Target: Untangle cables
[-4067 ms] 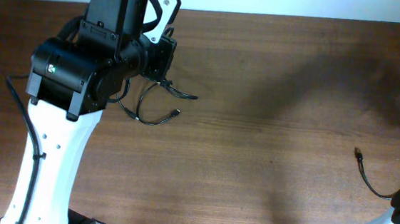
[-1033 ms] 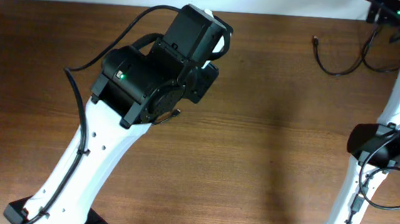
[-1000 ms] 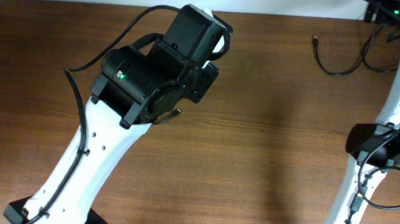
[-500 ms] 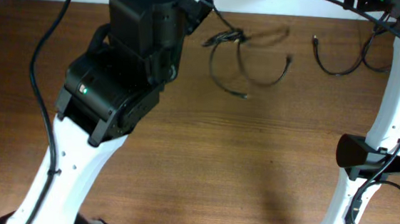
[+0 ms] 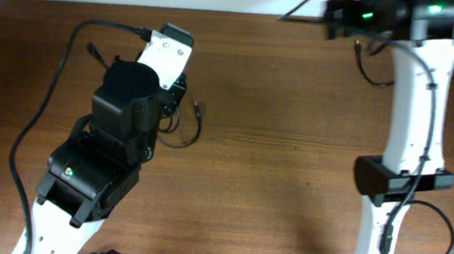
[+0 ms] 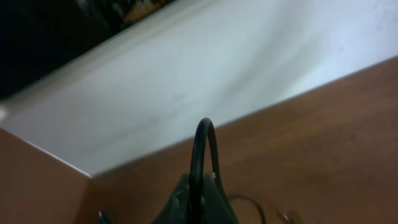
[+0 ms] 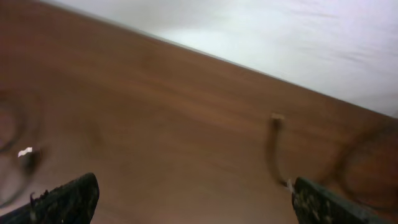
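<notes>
My left gripper (image 6: 200,180) is shut on a thin black cable (image 6: 203,140) that arches up in a loop from between its fingers. Overhead, that cable (image 5: 194,132) curls beside the left wrist (image 5: 167,65), with a small plug end (image 5: 197,107) on the wood. In the left wrist view another thin cord (image 6: 252,202) lies on the table just beyond. My right gripper (image 7: 193,199) is wide open above bare wood with nothing between its fingers (image 7: 68,198). A second cable (image 7: 272,149) with a plug end lies ahead of it. Overhead, this cable (image 5: 367,71) is at the back right.
The brown wooden table (image 5: 272,171) ends at a white wall along the back edge (image 6: 186,93). The right arm's white column (image 5: 410,117) stands at the right. A thick black robot cable (image 5: 41,120) loops round the left arm.
My left arm has swung from the back middle down to the left, carrying the cable with it. The right wrist has moved left along the back edge, still open.
</notes>
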